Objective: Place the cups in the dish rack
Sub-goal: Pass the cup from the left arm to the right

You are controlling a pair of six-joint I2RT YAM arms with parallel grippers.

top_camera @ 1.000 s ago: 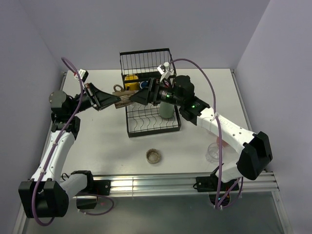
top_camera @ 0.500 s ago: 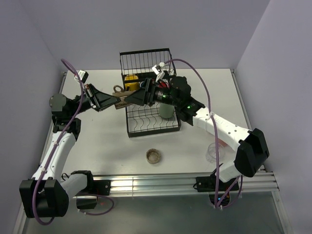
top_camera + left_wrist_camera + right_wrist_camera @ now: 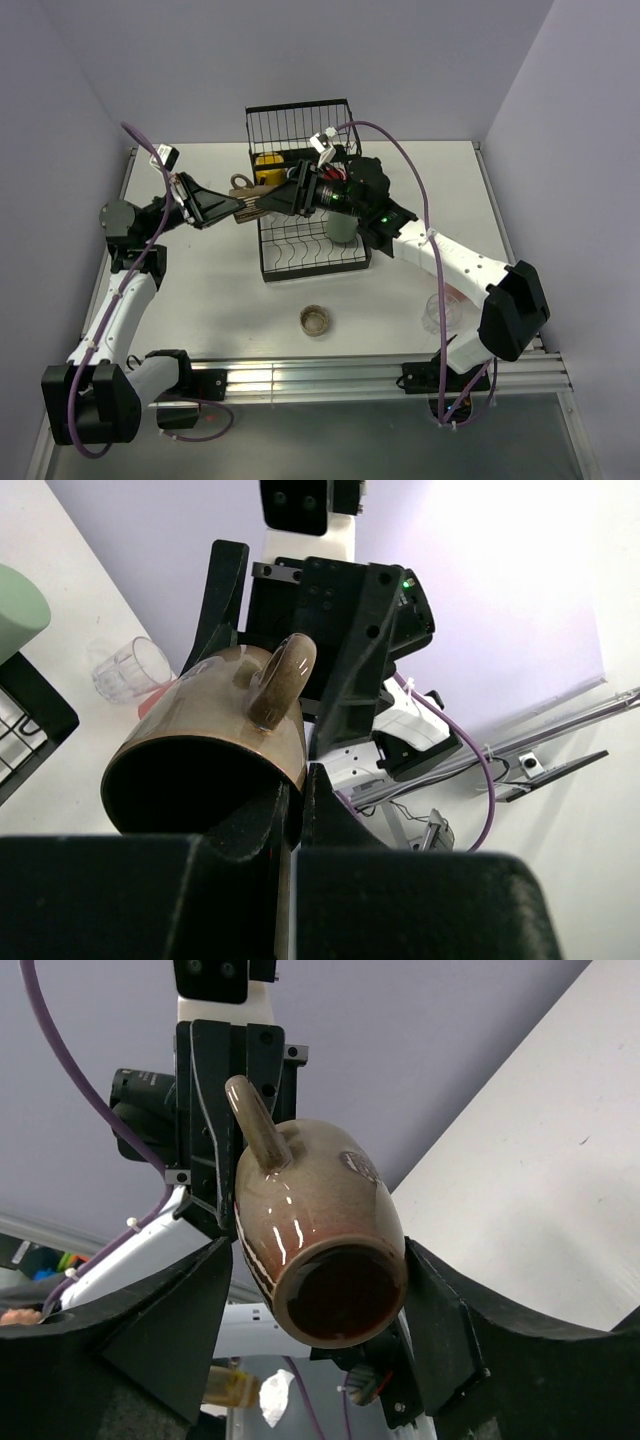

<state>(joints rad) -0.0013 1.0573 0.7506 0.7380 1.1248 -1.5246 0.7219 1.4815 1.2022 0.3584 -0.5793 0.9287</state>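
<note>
Above the left edge of the black wire dish rack [image 3: 315,273], we see a glossy brown ceramic mug [image 3: 320,1250] held sideways in the air. The left claw [image 3: 292,802] pinches its rim; the right claw [image 3: 312,1290] straddles its base, spread wide. Glazed and rigid, it is likely slippery and breakable: grip across the body.

The flat white table [image 3: 200,290] holds a black wire dish rack [image 3: 316,273] at the back. A low round brown glass cup [image 3: 315,321] sits near the front. A clear glass [image 3: 437,313] stands to the right.
</note>
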